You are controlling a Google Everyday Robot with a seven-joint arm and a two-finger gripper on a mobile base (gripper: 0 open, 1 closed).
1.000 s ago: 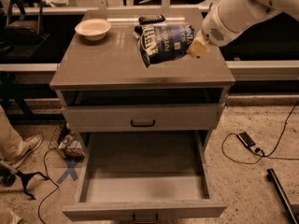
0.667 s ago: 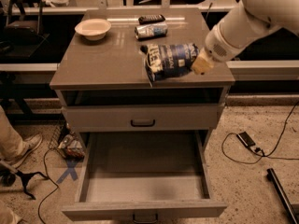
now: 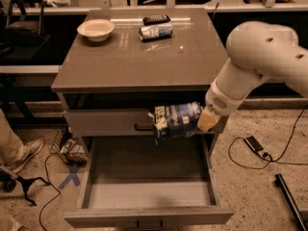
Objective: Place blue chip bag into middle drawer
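Three things on the counter (image 3: 134, 66): one pale bowl (image 3: 96, 29) at the back left, one drink can (image 3: 156, 31) lying on its side near the back middle, and one flat black gadget (image 3: 156, 19) just behind the can. All three are well apart from the bag.
Closest to the bag: the shut upper drawer (image 3: 106, 121), whose grey front is right behind it. Its dark handle (image 3: 143, 127) shows just beside the bag's left end.
On the ground: a person's shoe (image 3: 24, 150) at the left, a blue tape cross (image 3: 71, 175) beside the cabinet, and a small black box (image 3: 253, 143) with cables at the right.
Blue chip bag (image 3: 177, 120): dark blue foil with white print, crinkled and pillow-shaped. It is turned sideways with its long side roughly level. It hangs in the air below the counter edge, over the back of the open drawer, right of centre.
Hand (image 3: 202, 121): at the bag's right end, closed on it and holding it up. The white arm (image 3: 260, 57) reaches in from the upper right.
Middle drawer (image 3: 88, 172): standing open, with tall grey walls, a pale floor and a dark handle on its front edge.
Count: one bag, one bowl, one can, one gadget, two drawers, one hand.
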